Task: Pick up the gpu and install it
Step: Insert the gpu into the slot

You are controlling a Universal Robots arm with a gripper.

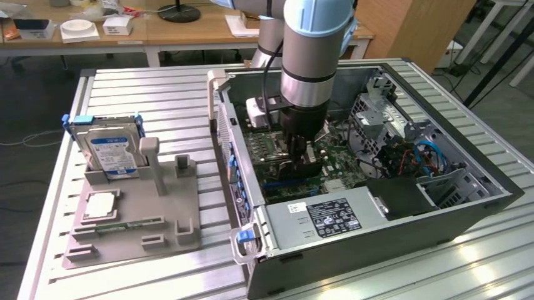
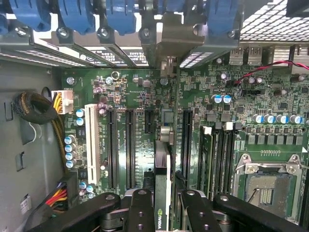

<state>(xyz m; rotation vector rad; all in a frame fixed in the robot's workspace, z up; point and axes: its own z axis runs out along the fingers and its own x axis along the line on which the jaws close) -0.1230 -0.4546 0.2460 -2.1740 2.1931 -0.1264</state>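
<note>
**Black card pinched edge-on above the slot row**

Grey fixture (image 1: 134, 212) on the bench (image 1: 100, 81) at the exterior view's left carries the hard drive (image 1: 112, 153) and the memory stick (image 1: 125, 226). To its right stands the open computer case (image 1: 467, 212), with the arm (image 1: 313, 56) reaching straight down over the motherboard (image 1: 338, 165). In the wrist view the jaws stand narrow, their fingers (image 2: 141, 212) clamped on either face of the gpu (image 2: 163, 179), which sits directly between them, upright on its edge. Its long axis runs parallel to the black expansion slots (image 2: 129, 145), from the jaws towards the rear bracket row under the blue latches (image 2: 77, 14). It lines up with the gap between two long slots. Whether its lower edge is seated I cannot tell
</note>
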